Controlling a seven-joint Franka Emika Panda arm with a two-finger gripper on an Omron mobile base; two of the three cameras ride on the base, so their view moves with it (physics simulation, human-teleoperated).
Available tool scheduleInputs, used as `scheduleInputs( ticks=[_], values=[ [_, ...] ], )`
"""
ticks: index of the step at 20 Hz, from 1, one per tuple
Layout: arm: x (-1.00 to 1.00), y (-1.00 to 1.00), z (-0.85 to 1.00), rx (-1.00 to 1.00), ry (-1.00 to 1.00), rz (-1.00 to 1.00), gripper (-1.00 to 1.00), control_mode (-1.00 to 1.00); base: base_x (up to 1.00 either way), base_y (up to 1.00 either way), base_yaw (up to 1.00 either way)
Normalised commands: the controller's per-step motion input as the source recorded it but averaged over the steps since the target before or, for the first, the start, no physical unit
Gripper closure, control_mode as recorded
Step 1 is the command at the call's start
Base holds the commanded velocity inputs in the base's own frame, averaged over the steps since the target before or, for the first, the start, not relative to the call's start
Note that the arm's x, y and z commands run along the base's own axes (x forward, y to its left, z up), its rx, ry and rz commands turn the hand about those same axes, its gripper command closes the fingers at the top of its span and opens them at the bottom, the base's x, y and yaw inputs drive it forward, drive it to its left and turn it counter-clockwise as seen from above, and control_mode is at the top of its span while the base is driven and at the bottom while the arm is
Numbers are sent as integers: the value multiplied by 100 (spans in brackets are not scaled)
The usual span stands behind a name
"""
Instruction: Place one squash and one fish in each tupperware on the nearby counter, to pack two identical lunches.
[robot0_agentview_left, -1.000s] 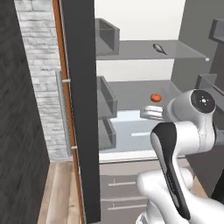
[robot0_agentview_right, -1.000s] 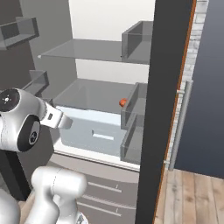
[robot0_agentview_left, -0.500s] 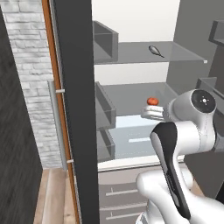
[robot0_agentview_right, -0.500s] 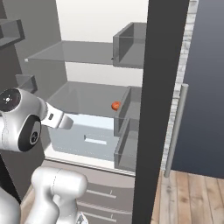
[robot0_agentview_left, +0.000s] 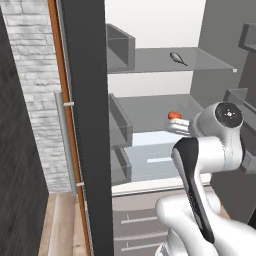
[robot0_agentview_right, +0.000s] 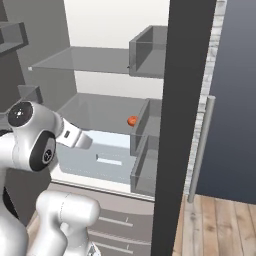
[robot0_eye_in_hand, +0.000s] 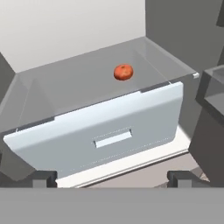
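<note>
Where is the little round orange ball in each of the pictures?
Left base view: the small round orange-red squash sits right of centre on the grey glass shelf, just above the white arm.
Right base view: the squash sits at the centre, at that shelf's right end.
Hand view: the squash lies upper centre on the shelf.
Shared landmark: the pale blue drawer below the shelf.

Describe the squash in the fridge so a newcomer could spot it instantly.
Look inside the open fridge, at the glass shelf just above the pale blue drawer. The small round orange-red squash sits alone there, the single warm-coloured item among grey and white.
</note>
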Motion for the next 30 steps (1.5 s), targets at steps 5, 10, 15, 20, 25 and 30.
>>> scheduleInputs(
  ticks=[5, 10, 15, 20, 25, 30],
  values=[
    [53, -34, -8, 0, 0, -2, -100, -100, 0, 0, 0],
    [37, -38, -3, 0, 7, 0, -100, -100, 0, 0, 0],
    [27, -6, -11, -1, 3, 0, -100, -100, 0, 0, 0],
    [49, 0, -40, 0, 0, 0, -100, -100, 0, 0, 0],
    [40, 0, -30, 0, 0, 0, -100, -100, 0, 0, 0],
    [32, 0, 0, 0, 6, 0, -100, -100, 0, 0, 0]
  ],
)
